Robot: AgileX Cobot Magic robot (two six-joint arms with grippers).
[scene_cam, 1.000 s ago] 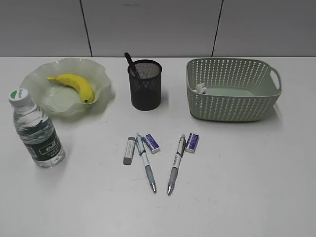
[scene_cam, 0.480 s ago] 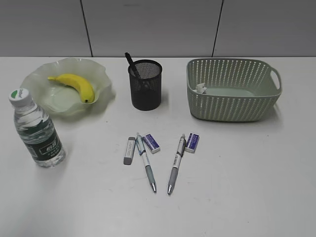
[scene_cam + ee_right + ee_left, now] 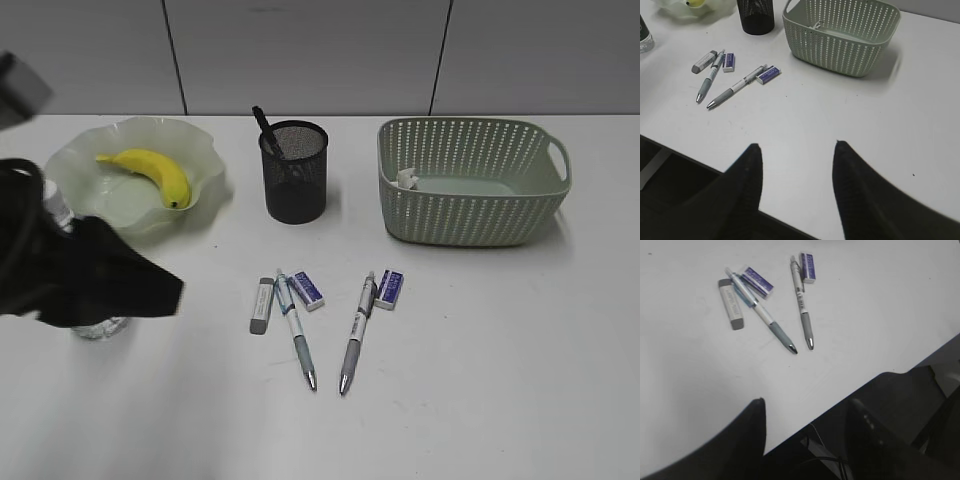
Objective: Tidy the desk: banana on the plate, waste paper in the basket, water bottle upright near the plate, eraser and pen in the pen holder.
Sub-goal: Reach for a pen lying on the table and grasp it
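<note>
The banana [image 3: 150, 170] lies in the plate [image 3: 205, 160]. The waste paper [image 3: 406, 179] sits inside the basket [image 3: 470, 215]. The pen holder [image 3: 294, 185] holds one black pen. On the desk [image 3: 480, 390] lie two pens [image 3: 296, 330] [image 3: 355, 333], a grey eraser [image 3: 261, 305] and two blue-sleeved erasers [image 3: 308, 290] [image 3: 389, 289]. My left arm [image 3: 90, 275], a dark blur, covers most of the upright water bottle [image 3: 100, 327]. My left gripper [image 3: 807, 407] is open and empty over the desk's front edge. My right gripper [image 3: 796, 145] is open and empty, near the front edge.
In the right wrist view the basket [image 3: 840, 35] is ahead, and the pens and erasers [image 3: 730, 75] are to the left. The desk's front edge [image 3: 685, 152] runs just under both grippers. A grey panelled wall stands behind the desk.
My left arm has come into the exterior view from the left and now hides most of the water bottle. Nothing on the desk has moved.
</note>
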